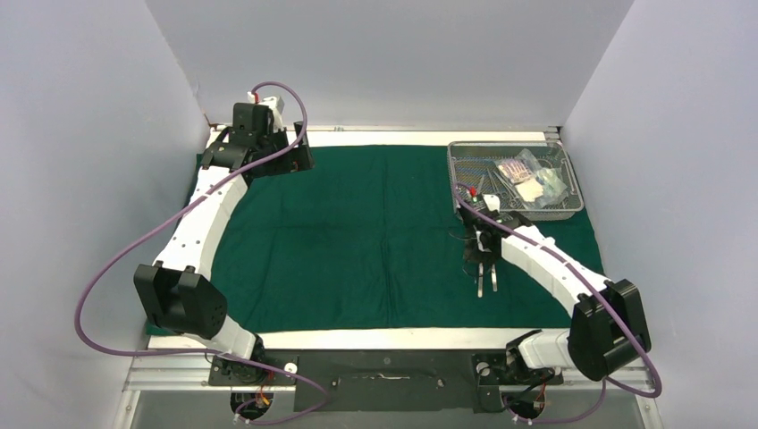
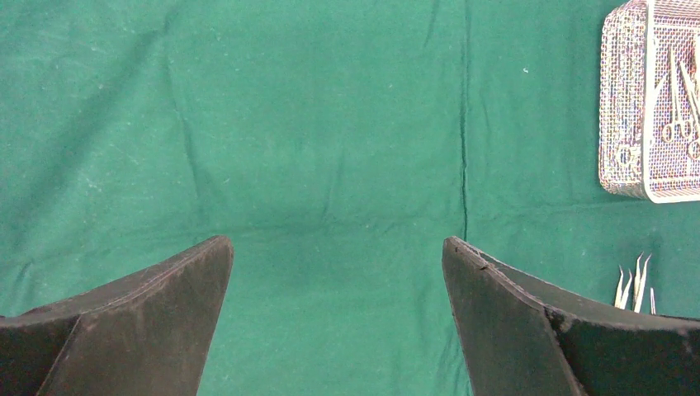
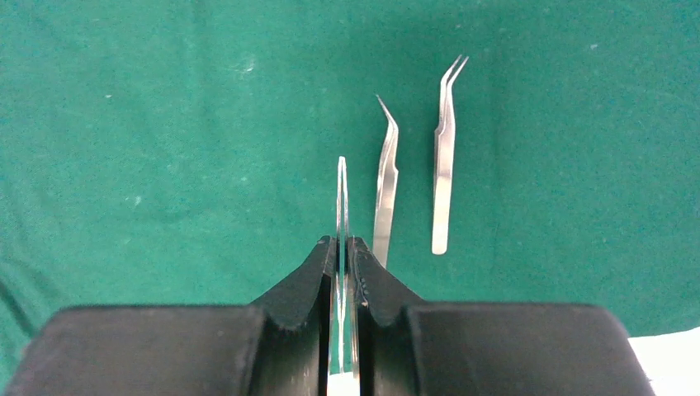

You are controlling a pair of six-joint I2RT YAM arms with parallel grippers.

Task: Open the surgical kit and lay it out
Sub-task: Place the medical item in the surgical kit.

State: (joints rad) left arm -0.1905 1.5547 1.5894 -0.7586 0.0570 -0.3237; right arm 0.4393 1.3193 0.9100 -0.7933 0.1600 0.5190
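The dark green drape [image 1: 357,232] lies spread flat over the table. The silver wire-mesh tray [image 1: 514,207] stands on its far right corner, holding ring-handled forceps [image 1: 487,183] and clear gauze packets [image 1: 534,177]. My right gripper [image 3: 342,241] is shut on a straight pair of tweezers [image 3: 342,194], held edge-on just over the drape. Two curved tweezers [image 3: 385,177] [image 3: 444,157] lie side by side on the drape just right of it. My left gripper [image 2: 337,247] is open and empty above the drape's far left part [image 1: 295,159]; the tray [image 2: 652,99] and the laid tweezers [image 2: 634,285] show at its right.
White walls enclose the table on three sides. Purple cables loop from both arms, the left one [image 1: 98,286] hanging past the table's left edge. The drape's near edge leaves a bare white strip [image 1: 384,338] before the arm bases.
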